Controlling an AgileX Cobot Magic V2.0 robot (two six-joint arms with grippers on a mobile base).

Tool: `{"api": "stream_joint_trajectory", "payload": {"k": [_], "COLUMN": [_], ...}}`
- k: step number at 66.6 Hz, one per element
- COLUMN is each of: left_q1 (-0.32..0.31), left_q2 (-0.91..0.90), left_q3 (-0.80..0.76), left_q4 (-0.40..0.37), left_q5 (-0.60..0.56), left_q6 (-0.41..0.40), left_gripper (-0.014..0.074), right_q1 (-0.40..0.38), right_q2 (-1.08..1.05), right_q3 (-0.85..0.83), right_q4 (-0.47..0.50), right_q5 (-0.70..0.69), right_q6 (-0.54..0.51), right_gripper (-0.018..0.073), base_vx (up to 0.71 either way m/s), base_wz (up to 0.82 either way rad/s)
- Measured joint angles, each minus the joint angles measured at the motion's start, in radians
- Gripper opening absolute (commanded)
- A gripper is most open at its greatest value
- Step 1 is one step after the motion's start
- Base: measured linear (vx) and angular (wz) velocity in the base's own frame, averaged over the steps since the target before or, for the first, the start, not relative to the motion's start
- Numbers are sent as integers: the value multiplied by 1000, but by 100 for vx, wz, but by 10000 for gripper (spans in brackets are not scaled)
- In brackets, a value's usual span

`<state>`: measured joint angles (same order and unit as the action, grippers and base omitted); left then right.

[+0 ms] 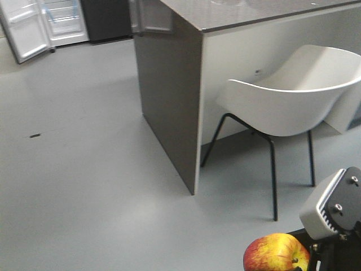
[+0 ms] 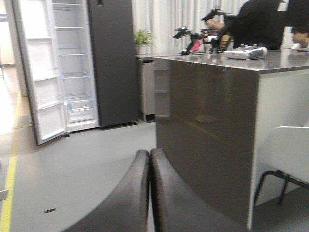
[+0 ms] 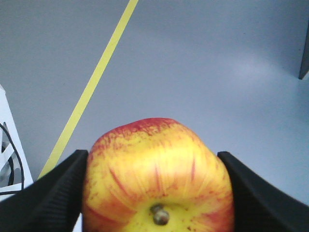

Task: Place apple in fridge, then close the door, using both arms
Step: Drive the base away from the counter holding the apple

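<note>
The red and yellow apple (image 3: 157, 179) fills the bottom of the right wrist view, its stem facing the camera. My right gripper (image 3: 153, 166) is shut on it, one black finger against each side. In the front view the apple (image 1: 275, 253) shows at the bottom right, beside the grey gripper block (image 1: 333, 204). My left gripper (image 2: 149, 154) is shut with nothing in it; its two dark fingers (image 2: 129, 193) press together. The fridge (image 2: 77, 63) stands far off at the left with its white interior showing, and its door (image 2: 41, 72) is swung open. It also shows at the top left as the fridge (image 1: 65, 20) with the door (image 1: 25, 31) open.
A tall dark counter (image 1: 169, 96) with a grey top stands between me and the right side. A white chair (image 1: 293, 96) on black legs sits beside it. A yellow floor line (image 3: 91, 87) runs along the grey floor. People and equipment are behind the counter (image 2: 207, 111).
</note>
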<state>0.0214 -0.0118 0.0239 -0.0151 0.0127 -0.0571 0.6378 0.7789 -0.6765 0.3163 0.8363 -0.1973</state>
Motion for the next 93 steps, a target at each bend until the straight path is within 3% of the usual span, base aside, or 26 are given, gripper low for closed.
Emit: {"api": "stream_joint_trajectory", "payload": {"k": [93], "left_q1": [0], "left_q2": [0], "left_q3": [0], "left_q4": [0], "left_q5": [0], "left_q6": [0], "left_gripper": [-6], "right_q1": [0], "right_q2": [0], "right_q3": [0], "right_q4": [0], "right_q5": [0], "right_q6": [0], "right_gripper": [168], "base_vx": [12], "base_wz": [39]}}
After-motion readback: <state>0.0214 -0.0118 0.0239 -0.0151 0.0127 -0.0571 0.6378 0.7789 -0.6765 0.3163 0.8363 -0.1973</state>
